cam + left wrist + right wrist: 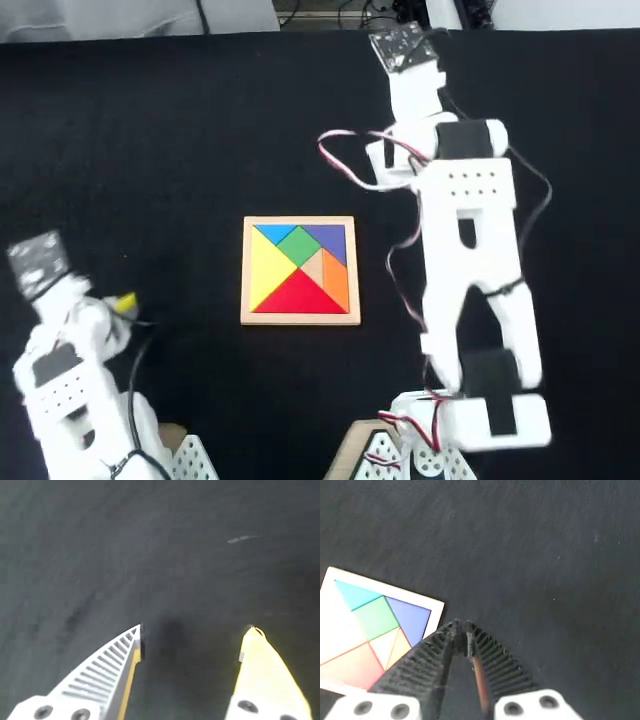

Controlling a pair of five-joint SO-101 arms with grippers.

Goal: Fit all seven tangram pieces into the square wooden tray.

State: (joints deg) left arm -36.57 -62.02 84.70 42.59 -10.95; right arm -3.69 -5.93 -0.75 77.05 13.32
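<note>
Tangram pieces (298,272): all seven look seated in the tray (300,321), centre of the high view. My left pincer (195,630) gapes wide over the black table (150,540). My right pincer (462,625) is pinched closed on nothing, just beside a tray corner. Best, I judge: back off without nudging the rim

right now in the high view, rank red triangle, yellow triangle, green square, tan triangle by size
1. red triangle and yellow triangle: look alike, no ranking between them
2. green square
3. tan triangle
</note>
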